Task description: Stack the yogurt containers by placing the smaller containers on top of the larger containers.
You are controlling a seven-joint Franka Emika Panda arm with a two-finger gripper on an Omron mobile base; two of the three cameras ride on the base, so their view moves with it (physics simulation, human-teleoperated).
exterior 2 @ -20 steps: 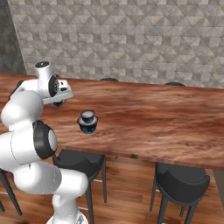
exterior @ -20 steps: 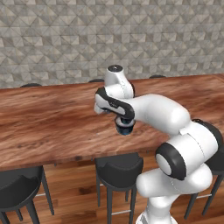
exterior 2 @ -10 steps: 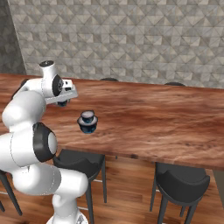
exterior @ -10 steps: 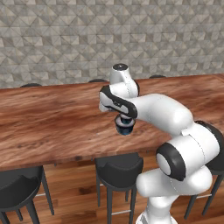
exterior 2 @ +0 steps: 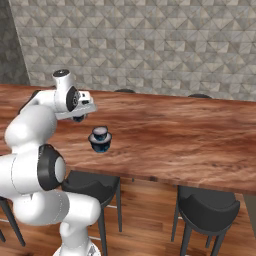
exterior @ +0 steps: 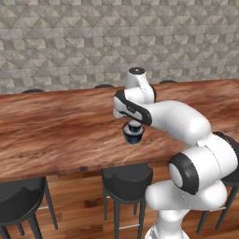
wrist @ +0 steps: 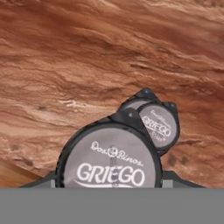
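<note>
Dark-blue tapered yogurt cup with a pale grey lid [wrist: 109, 159], pinched in my pincer [exterior 2: 79, 118]!
I'm holding it lid-up over the wooden tabletop [wrist: 65, 65], probably for stacking; another lidded blue cup [wrist: 157, 124] stands just beside.

A long bench [exterior: 56, 126] of reddish-brown wood with streaked grain runs across the room in front of a wall [exterior: 70, 42] tiled in grey, faceted triangular stone. Black round stools [exterior 2: 207, 207] stand along its near side on thin dark legs, their seats partly tucked under the edge, and the dark tops of more stools [exterior: 103, 86] show just past its far edge. Below lies a floor [exterior: 79, 214] of warm orange-brown wooden planks.
</note>
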